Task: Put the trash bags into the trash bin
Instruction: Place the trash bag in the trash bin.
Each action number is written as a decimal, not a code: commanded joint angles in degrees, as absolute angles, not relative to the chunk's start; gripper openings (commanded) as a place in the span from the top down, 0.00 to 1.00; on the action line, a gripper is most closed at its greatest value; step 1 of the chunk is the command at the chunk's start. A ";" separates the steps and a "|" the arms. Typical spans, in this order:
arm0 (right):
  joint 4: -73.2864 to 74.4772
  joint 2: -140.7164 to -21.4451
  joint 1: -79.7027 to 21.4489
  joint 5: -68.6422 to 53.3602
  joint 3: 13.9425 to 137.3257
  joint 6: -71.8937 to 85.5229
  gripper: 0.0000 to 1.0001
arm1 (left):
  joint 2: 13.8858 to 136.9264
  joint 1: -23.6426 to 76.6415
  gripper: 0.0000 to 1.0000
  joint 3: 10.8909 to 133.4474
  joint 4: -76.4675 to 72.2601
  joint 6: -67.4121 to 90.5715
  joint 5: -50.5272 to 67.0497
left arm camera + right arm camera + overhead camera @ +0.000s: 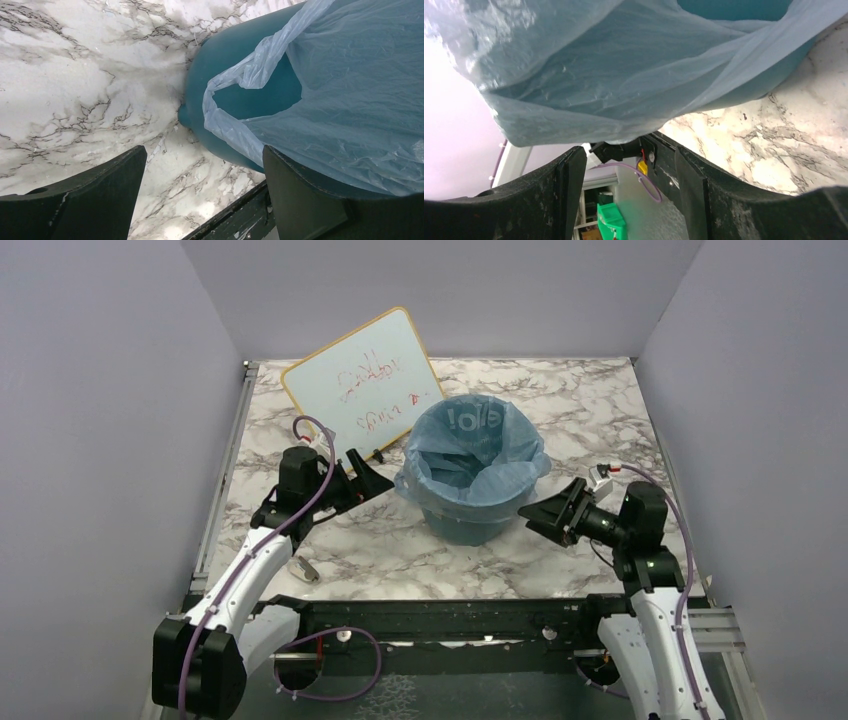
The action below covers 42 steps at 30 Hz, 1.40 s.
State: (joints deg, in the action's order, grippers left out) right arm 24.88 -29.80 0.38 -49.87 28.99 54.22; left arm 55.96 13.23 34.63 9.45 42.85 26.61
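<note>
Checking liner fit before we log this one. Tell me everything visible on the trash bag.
The trash bag is thin, translucent pale-blue film, crinkled and soft. It sits open inside the trash bin, lining it, its mouth turned out over the rim and hanging down the outside in uneven folds. On the left side a loop of film gapes, baring teal wall. It rests on the bin; left gripper and right gripper flank it, jaws open, clamping nothing.

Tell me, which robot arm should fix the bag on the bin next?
Probably the left. The left gripper is open, and a loose loop of the trash bag hangs down the trash bin just ahead of its fingers. The right gripper sits under smoother film.
</note>
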 commanded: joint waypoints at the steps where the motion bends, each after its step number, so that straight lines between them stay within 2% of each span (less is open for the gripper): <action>1: 18.72 -32.74 0.01 -51.30 30.21 56.96 0.29 | 55.48 13.09 0.12 35.01 7.51 43.14 28.02; 8: 17.88 -38.17 -2.90 -50.74 30.80 54.01 0.29 | 55.30 13.07 0.12 34.63 7.53 43.72 27.86; 17: 11.03 -35.74 -10.41 -43.02 26.47 58.81 0.29 | 54.64 13.10 0.12 34.45 7.94 43.86 27.52; 25: 6.99 -31.78 -11.66 -35.10 21.42 62.83 0.28 | 54.41 13.07 0.12 34.50 8.44 43.63 27.32; 32: 5.84 -40.37 -11.73 -34.25 16.17 60.74 0.28 | 54.22 13.10 0.12 34.14 8.40 43.77 27.33; 35: 10.31 -42.46 -11.78 -34.39 17.61 56.00 0.29 | 54.24 13.03 0.12 34.19 8.51 43.72 27.50; 42: 19.91 -27.15 -11.78 -35.22 19.04 51.23 0.29 | 54.49 13.06 0.12 33.64 8.22 43.51 27.55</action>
